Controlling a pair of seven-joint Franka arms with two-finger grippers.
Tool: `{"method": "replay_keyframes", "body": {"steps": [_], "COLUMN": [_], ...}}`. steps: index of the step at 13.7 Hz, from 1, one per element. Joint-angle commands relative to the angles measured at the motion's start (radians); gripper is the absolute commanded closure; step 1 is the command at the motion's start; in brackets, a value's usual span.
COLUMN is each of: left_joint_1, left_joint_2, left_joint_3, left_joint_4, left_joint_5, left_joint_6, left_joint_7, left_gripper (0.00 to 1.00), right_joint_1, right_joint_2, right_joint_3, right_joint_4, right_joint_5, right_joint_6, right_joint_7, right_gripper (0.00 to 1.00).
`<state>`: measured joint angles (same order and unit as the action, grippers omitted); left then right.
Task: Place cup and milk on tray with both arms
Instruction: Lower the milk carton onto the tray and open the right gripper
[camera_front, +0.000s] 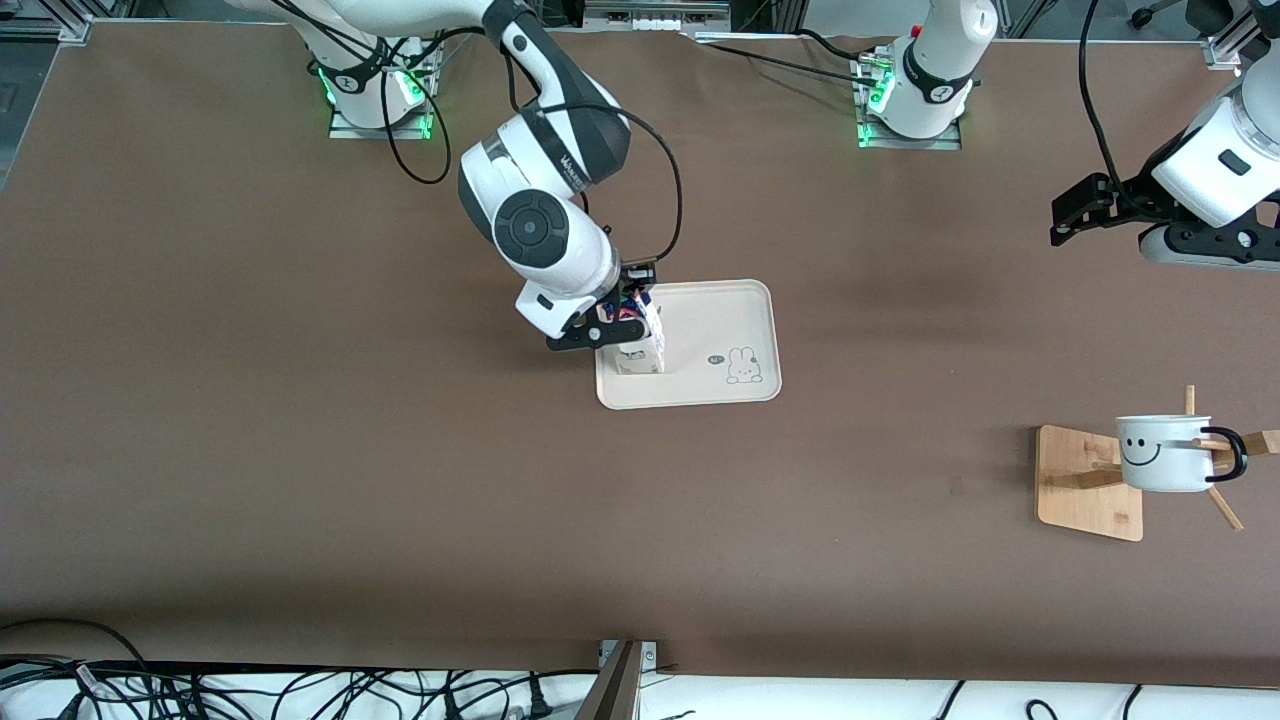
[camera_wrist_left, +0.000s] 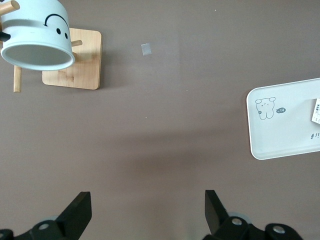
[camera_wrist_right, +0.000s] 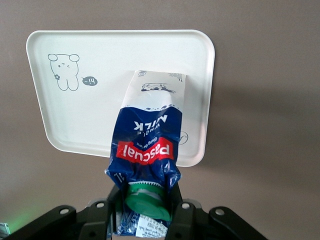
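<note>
A robotics lab: two white arms bolted to a brown tabletop (aluminium framing along the frame's top), loose cables bottom left.

The desk is a broad brown surface with a matte, paper-like cover. Near its middle lies a cream tray with rounded corners and a small bunny drawing at its 5 o'clock corner in the front view. Toward the left arm's end, at about 4 o'clock from the tray and nearer the front camera, a wooden stand rests on its square base. The two are well apart. The two arm bases sit along the desk's 12 o'clock edge.
</note>
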<state>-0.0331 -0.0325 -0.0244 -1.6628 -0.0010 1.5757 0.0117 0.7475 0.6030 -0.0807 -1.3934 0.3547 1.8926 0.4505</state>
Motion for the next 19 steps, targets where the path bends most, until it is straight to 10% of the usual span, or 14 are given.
{"method": "replay_keyframes", "body": {"steps": [1, 4, 5, 7, 19], "left_joint_1": [-0.001, -0.001, -0.001, -0.004, 0.005], "left_joint_2": [-0.017, -0.017, -0.017, -0.012, 0.063], "left_joint_3": [-0.003, -0.003, -0.003, -0.003, 0.009], "left_joint_4": [-0.009, -0.008, -0.008, 0.007, 0.063], "left_joint_5": [0.004, 0.002, 0.003, 0.004, 0.003], "left_joint_6": [-0.006, -0.005, -0.005, -0.006, -0.039], "left_joint_7": [0.011, 0.008, 0.008, 0.005, -0.001], "left_gripper": [0.00, 0.00, 0.00, 0.00, 0.00], "right_joint_1": [-0.005, -0.007, -0.007, 0.007, 0.029], "right_joint_2": [0.040, 0.067, 0.083, 0.110, 0.080], "right_joint_3": [-0.001, -0.001, -0.001, 0.001, 0.006], "right_joint_4": [0.024, 0.025, 0.024, 0.022, 0.025], "right_joint_5": [0.007, 0.016, 0.018, 0.017, 0.006], "right_joint_6": [-0.018, -0.015, -0.009, 0.026, 0.079], "right_joint_7": [-0.022, -0.013, -0.003, 0.004, 0.106], "right_gripper": [1.00, 1.00, 0.85, 0.00, 0.00]}}
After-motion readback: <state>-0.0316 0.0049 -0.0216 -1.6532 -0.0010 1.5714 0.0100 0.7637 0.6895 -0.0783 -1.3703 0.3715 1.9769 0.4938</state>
